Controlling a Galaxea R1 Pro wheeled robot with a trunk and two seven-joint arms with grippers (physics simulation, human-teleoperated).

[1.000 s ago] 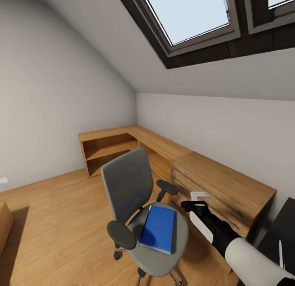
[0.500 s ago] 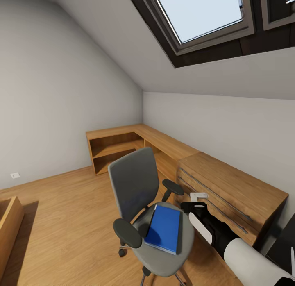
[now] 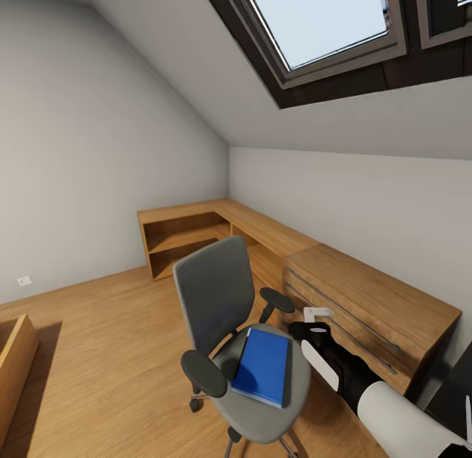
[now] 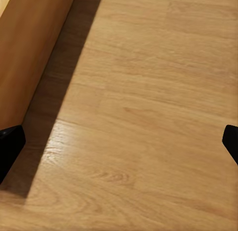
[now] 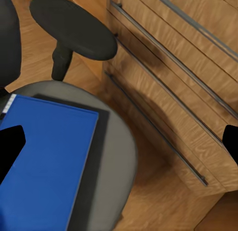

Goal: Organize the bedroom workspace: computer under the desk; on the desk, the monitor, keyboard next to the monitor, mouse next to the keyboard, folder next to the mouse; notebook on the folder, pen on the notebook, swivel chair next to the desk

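The grey swivel chair (image 3: 216,294) stands on the wood floor in the middle of the head view, its seat (image 5: 116,156) facing me. The bright-blue folder (image 3: 262,366) lies flat on that seat. My right gripper (image 3: 313,321) hovers open just beside the seat's edge, between the chair and the drawer chest. In the right wrist view the right gripper (image 5: 119,144) has its jaws spread wide, one fingertip over the folder (image 5: 44,166). My left gripper (image 4: 119,144) is open over bare floor. A glossy black surface (image 3: 455,386), possibly the desk, shows at the lower right edge.
A light-wood drawer chest (image 3: 367,304) stands against the wall right of the chair, with a light-wood shelving unit (image 3: 190,238) in the corner beyond. A wooden piece of furniture (image 3: 13,359) sits at the left edge. Open floor (image 3: 105,340) lies left of the chair.
A second ago the whole picture shifted to the right, so the camera moved. In the last half second chair, folder and right arm have kept their places.
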